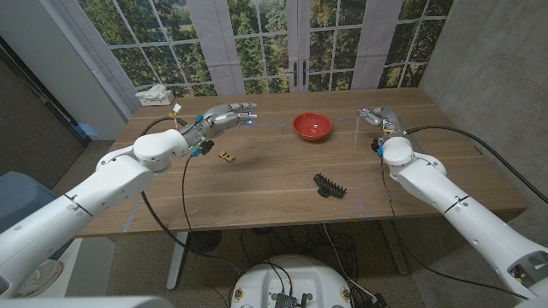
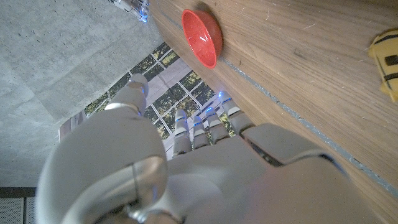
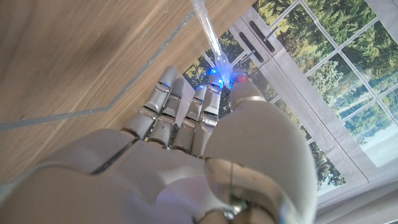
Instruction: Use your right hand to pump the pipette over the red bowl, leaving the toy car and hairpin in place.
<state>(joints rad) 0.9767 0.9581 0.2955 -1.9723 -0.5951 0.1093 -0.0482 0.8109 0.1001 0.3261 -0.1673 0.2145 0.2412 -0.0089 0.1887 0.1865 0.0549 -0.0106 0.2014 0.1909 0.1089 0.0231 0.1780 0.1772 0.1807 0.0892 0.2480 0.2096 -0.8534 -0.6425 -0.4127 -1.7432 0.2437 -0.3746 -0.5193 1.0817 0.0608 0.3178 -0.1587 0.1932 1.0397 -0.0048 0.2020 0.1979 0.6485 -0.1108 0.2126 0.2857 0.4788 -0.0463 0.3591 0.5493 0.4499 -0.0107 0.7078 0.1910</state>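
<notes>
The red bowl (image 1: 312, 126) (image 2: 202, 37) stands at the table's far middle. To its right, above the table, my right hand (image 1: 378, 115) (image 3: 205, 124) pinches the clear pipette (image 1: 357, 130) (image 3: 208, 31), whose thin tip points down beside the bowl rather than over it. A small yellow toy car (image 1: 226, 156) (image 2: 387, 59) sits left of centre. Nearer the front lies the black hairpin (image 1: 329, 185). My left hand (image 1: 227, 115) (image 2: 205, 124) hovers over the far left of the table, fingers stretched toward the bowl and holding nothing.
A crumpled white object (image 1: 154, 94) lies at the table's far left corner (image 1: 141, 107). Windows and a grey wall stand behind the table. Bare wood (image 1: 274, 197) runs between the car and the hairpin.
</notes>
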